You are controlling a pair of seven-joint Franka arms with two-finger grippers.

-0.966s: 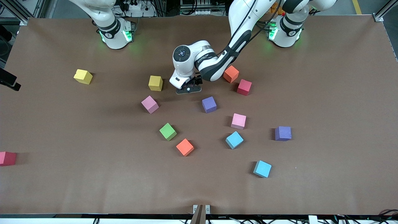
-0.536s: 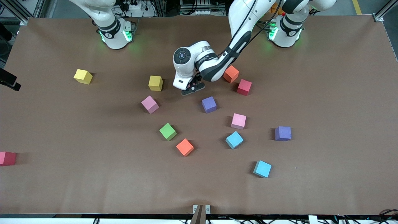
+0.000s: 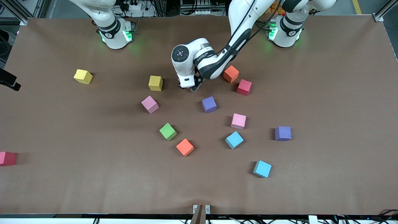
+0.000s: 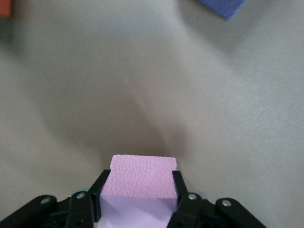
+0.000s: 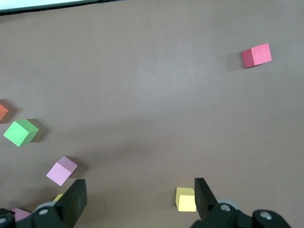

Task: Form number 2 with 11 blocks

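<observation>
Gripping a pink block [image 4: 139,183], the left gripper [image 3: 188,86] sits low between the darker yellow block [image 3: 155,83] and the orange block [image 3: 231,73], its fingers [image 4: 94,202] pressed against the block's two sides. Both wrist views show that held block; in the front view the arm's white wrist covers it. The left wrist view catches a corner of a purple block [image 4: 223,7].

The right gripper [image 5: 137,197] appears in its own wrist view and, in part, at the front view's left edge, fingers spread wide with nothing between them, over the right arm's end of the table [image 3: 326,93]; that arm waits. Its view takes in the red block [image 5: 256,55] at the table's edge, the green block [image 5: 20,132] and a yellow block [image 5: 185,199].

The front view alone gives the whole spread: two more pink blocks [image 3: 150,104] [image 3: 238,121], two light blue blocks [image 3: 234,139] [image 3: 262,169], a second orange block [image 3: 185,147] and a second purple block [image 3: 283,133], all lying apart, none touching. No number 2 is formed.
</observation>
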